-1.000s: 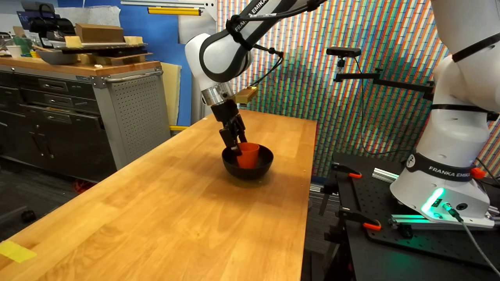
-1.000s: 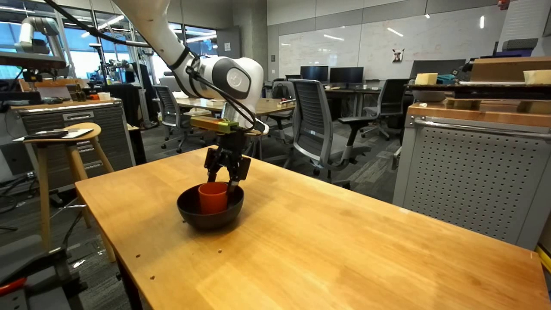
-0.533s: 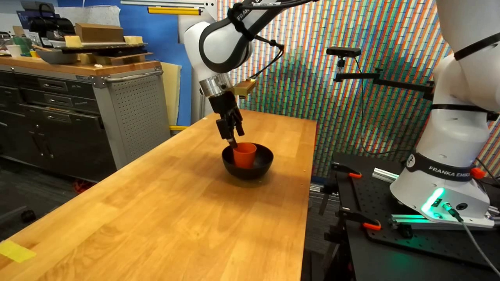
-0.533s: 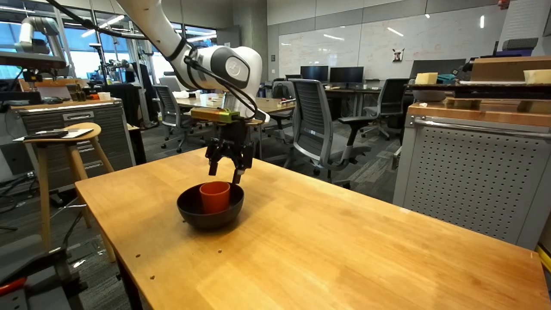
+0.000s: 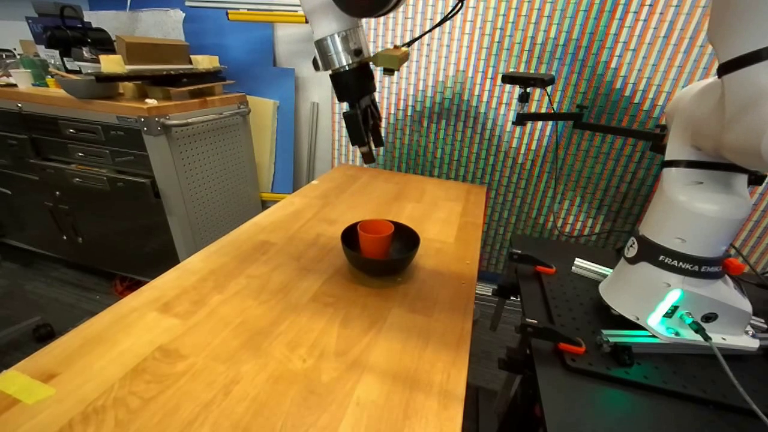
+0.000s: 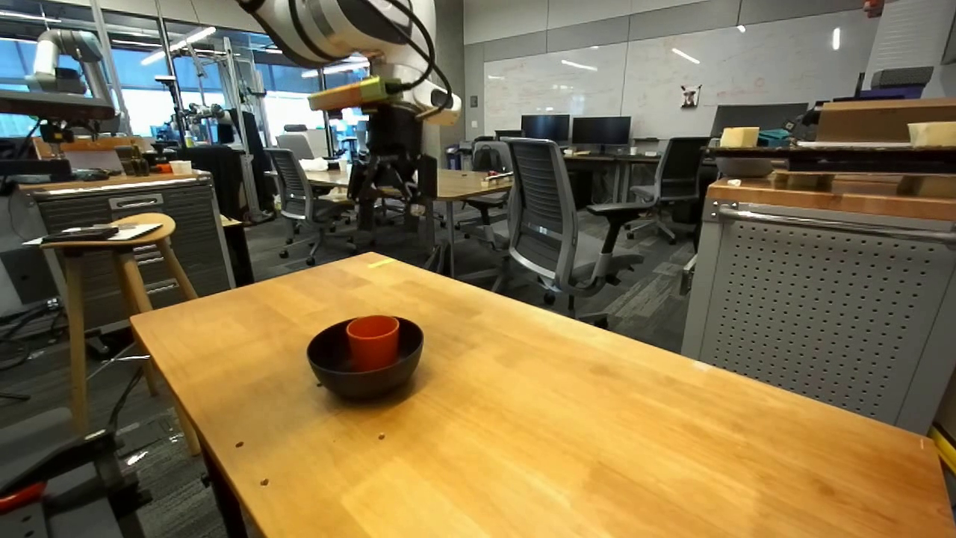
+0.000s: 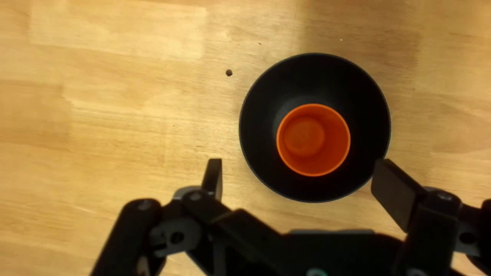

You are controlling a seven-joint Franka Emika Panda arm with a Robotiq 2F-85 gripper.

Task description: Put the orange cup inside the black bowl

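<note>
The orange cup (image 7: 312, 140) is standing upright inside the black bowl (image 7: 358, 99). Easiest to see in the wrist view, where you're looking nearly straight down into both: black shows all the way around the cup, and it sits a touch off-center. In both exterior views its rim pokes up higher than the bowl's.

Bowl's on the wooden table (image 5: 288, 300), closer to the long edge facing the robot base (image 5: 678, 264) than to the opposite long edge.

The gripper (image 7: 299, 172) is totally released, fingers (image 7: 395, 195) spread wide, and both exterior views have it hanging well above the table and well apart from the cup. In the wrist view one of the fingers overlaps the bowl's rim, but that's just the camera angle.

There's a small dark hole (image 7: 229, 73) in the tabletop near the bowl. In an exterior view a yellow strip (image 6: 381, 262) lies by the table's far corner, an office chair (image 6: 541, 209) is beyond that opposite long edge, and a grey cabinet (image 6: 821, 306) is behind the right corner.
</note>
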